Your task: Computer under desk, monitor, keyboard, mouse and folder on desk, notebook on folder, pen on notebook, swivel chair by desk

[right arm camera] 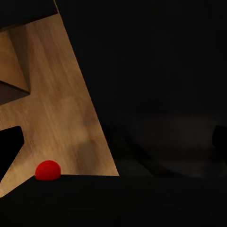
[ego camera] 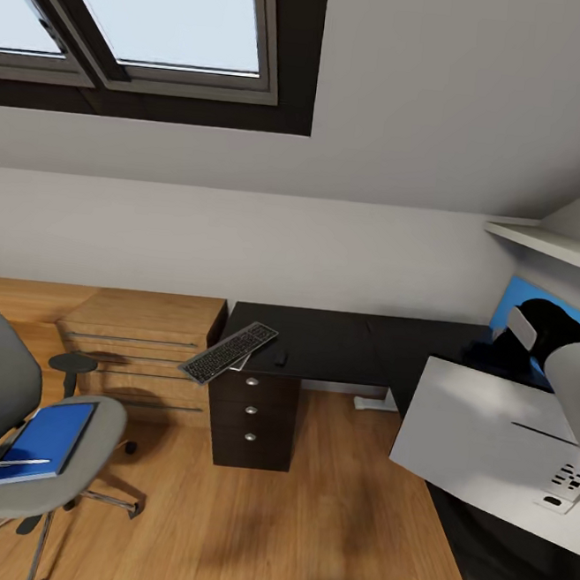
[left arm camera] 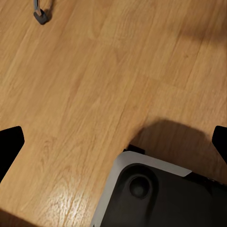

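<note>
Head view first: attic bedroom with a dark-framed skylight up top, sloped grey ceiling, wood-plank floor. Black-topped desk along the far wall, drawer unit with three silver knobs under its left end, all drawers shut. Keyboard lying crooked across the desk's left corner, one end hanging past the edge, something pale and thin poking out from under it. Tiny black mouse just beside it on the desk top. Swivel chair well apart from the desk, down at the left, carrying the blue folder flat on its seat with the white pen resting on the folder. Light-wood chest of drawers behind the chair. Monitor at the right, white back facing the camera, tilted over the desk's right wing, with the right arm's pale shell beside it. Left wrist view: bare plank floor, a chair castor in one corner, the robot's dark base below, two black fingertips at opposite edges of the frame, spread wide around nothing. Right wrist view: mostly black, a wedge of wood floor, and a red dot at the edge of a dark surface, probably the monitor's front; two dark fingertips visible, one at each side edge, so that gripper is open.
</note>
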